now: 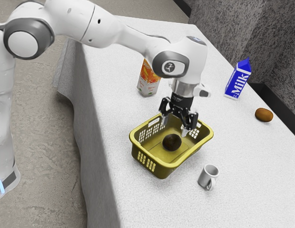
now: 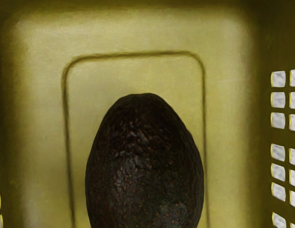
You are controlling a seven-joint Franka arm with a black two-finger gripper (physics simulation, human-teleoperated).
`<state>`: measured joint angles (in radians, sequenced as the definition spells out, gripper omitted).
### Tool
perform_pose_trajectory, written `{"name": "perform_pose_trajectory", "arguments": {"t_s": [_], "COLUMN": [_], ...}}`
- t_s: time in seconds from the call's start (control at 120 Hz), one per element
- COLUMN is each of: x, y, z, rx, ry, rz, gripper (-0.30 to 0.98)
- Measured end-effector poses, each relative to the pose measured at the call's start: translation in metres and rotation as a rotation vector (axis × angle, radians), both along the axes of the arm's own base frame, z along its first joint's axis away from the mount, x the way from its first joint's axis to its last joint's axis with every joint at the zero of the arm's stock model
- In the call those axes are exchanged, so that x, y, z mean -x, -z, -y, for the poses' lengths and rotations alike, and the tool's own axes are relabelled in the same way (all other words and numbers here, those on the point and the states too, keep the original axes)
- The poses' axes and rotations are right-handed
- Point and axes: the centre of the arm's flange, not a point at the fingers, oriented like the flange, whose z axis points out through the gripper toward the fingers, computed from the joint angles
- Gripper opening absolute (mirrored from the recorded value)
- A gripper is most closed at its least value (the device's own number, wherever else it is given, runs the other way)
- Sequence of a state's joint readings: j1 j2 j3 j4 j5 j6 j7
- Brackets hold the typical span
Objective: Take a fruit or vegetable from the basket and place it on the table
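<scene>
A white-covered surface ran back toward a dark, mottled wall. Nearest on it stood a grey mug, just beside the basket; a low sideways carry on that side could have knocked it over. Behind it sat the yellow-green basket, its raised rim the likeliest thing to catch a finger or snag the fruit if the lift stopped short. The avocado lay on the basket's floor, clear of the walls, dark and smoothly rounded, so a grip closing off its middle or too high on its curve would probably have squeezed it out and sent it rolling against a wall, where a finger would have had little room. Above and a little beyond it hung the gripper, its two fingers well apart with nothing clamped between them; coming straight down without first lining up over the fruit, one fingertip might have landed on top of it. Farther back stood a juice carton, then a round brown item and a milk carton, both well apart from the basket and of little threat to a short set-down.
</scene>
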<state>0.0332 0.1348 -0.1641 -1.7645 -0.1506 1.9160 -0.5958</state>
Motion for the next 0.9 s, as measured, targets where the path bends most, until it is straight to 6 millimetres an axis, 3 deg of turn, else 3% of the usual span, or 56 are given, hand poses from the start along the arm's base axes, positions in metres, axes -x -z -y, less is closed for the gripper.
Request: {"name": "perform_pose_trajectory", "arguments": {"t_s": [0.458,0.75,0.9], "x": [-0.013,-0.016,-0.008], "y": [0.034,0.038,0.043], "z": [-0.001,-0.001,0.002], "rx": [0.009,0.01,0.008], "ry": [-0.007,-0.007,-0.005], "rz": [-0.02,-0.015,-0.018], "gripper": [0.69,0.69,0.69]}}
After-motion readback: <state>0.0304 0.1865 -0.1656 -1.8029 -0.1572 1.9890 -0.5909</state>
